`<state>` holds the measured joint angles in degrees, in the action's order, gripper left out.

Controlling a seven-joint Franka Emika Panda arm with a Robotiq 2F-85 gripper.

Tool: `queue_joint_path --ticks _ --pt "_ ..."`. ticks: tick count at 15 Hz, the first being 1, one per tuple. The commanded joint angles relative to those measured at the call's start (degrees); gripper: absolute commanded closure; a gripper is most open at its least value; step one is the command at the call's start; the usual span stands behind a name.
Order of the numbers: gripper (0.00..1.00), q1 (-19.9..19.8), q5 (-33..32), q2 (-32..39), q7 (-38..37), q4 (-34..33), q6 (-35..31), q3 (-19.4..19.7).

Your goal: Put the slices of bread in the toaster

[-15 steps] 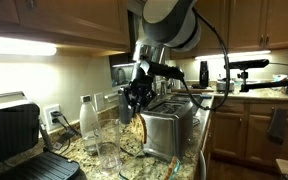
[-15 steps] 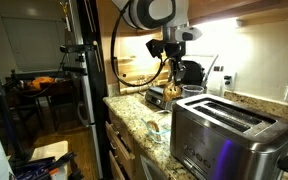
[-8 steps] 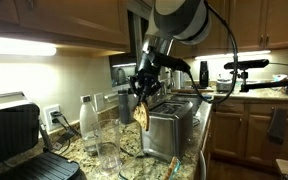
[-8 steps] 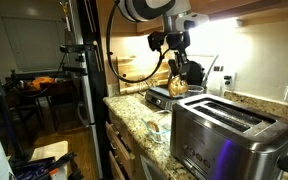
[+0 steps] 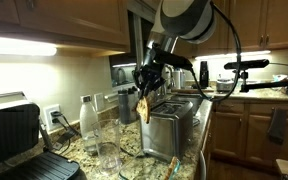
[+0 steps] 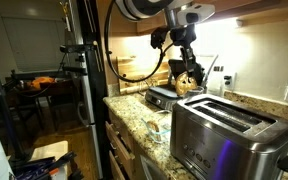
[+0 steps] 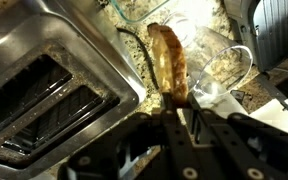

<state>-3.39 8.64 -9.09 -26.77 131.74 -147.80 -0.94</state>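
The brushed steel toaster (image 5: 168,128) stands on the granite counter, and shows in the near foreground of an exterior view (image 6: 224,135). In the wrist view its long slots (image 7: 44,105) are at the left. My gripper (image 5: 144,92) is shut on a slice of bread (image 5: 142,110), which hangs edge-down beside the toaster's end, about level with its top. In the wrist view the slice (image 7: 168,58) sticks out from between the fingers (image 7: 180,112), just right of the toaster's edge. It also shows in an exterior view (image 6: 188,78).
A clear bottle (image 5: 88,125) and a glass (image 5: 108,150) stand next to the toaster. A black contact grill (image 5: 14,140) is at the near end. A glass dish (image 7: 224,68) and a dark appliance (image 6: 166,97) lie on the counter. Cabinets hang overhead.
My gripper has carried the bread slice up and sideways toward the toaster; the slice now hangs beside its top edge.
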Motion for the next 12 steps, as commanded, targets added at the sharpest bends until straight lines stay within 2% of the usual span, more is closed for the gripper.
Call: queue_joint_path --ticks 1,12 --pt "0.96 -1.22 -0.65 -2.7 -3.99 3.15 -3.58 0.2" --pt "0.96 -5.22 -1.42 -6.37 -10.23 2.33 -3.87 1.31"
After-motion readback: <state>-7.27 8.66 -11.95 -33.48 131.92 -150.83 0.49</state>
